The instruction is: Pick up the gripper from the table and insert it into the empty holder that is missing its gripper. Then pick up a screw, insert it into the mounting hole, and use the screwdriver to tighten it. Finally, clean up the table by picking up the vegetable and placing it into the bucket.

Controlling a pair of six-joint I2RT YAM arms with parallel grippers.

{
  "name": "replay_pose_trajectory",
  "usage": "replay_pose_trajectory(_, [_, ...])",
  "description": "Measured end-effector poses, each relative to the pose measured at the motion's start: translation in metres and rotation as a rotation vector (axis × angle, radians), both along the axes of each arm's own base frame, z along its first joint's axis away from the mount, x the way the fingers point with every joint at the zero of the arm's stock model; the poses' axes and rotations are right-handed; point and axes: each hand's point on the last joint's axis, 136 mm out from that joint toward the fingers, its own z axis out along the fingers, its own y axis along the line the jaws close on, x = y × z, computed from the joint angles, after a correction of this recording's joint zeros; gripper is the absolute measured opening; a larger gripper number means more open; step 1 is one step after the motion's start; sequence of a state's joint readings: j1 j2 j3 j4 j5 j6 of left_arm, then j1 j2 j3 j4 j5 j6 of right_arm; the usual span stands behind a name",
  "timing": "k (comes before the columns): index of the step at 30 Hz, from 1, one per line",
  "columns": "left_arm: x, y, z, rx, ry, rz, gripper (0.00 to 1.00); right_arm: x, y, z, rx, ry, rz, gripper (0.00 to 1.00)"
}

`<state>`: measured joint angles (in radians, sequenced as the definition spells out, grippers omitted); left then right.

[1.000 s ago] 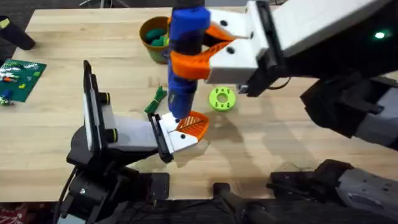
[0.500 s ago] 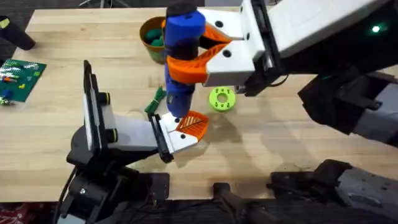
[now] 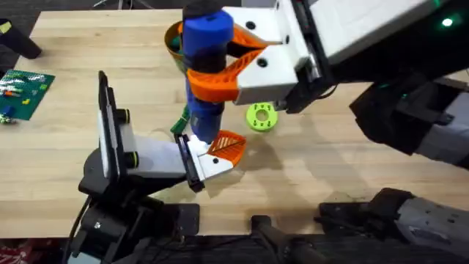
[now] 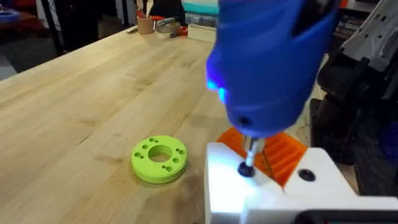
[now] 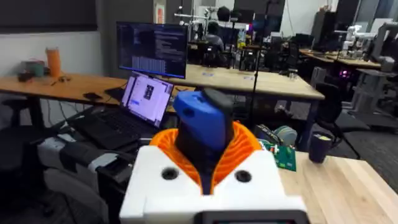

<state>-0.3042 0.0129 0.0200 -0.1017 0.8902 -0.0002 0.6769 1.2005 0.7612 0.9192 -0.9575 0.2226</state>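
Note:
The blue screwdriver [image 3: 204, 44] stands nearly upright, with my right gripper [image 3: 214, 77] shut on its body by its curved orange jaws. Its metal tip sits on a dark screw [image 4: 247, 168] in the white holder [image 4: 261, 186]. The holder [image 3: 199, 160] ends my left arm and forms my left gripper [image 3: 212, 155]. The orange ribbed gripper [image 3: 229, 148] sits in it, also seen behind the tip [image 4: 283, 149]. The dark-green vegetable [image 3: 183, 117] lies just left of the driver. The yellow bucket [image 3: 170, 44] is mostly hidden behind the driver's top.
A bright green ring disc [image 3: 261, 116] lies right of the driver, close to the holder [image 4: 159, 159]. A green circuit board [image 3: 22, 92] rests at the table's left edge. Bare wood spreads across the right half of the table.
My right gripper has carried the top of the screwdriver to the left, over the bucket. The tip stays at the holder. The left arm has not moved.

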Motion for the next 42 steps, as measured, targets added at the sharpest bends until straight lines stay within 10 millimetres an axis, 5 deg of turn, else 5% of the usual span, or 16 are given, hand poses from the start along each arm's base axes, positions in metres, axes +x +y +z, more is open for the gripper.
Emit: replay_pose_trajectory(42, [0.0,0.0,0.0,0.0,0.0,0.0,0.018,-0.004,0.006,-0.003,-0.029,-0.021,0.078,0.056])
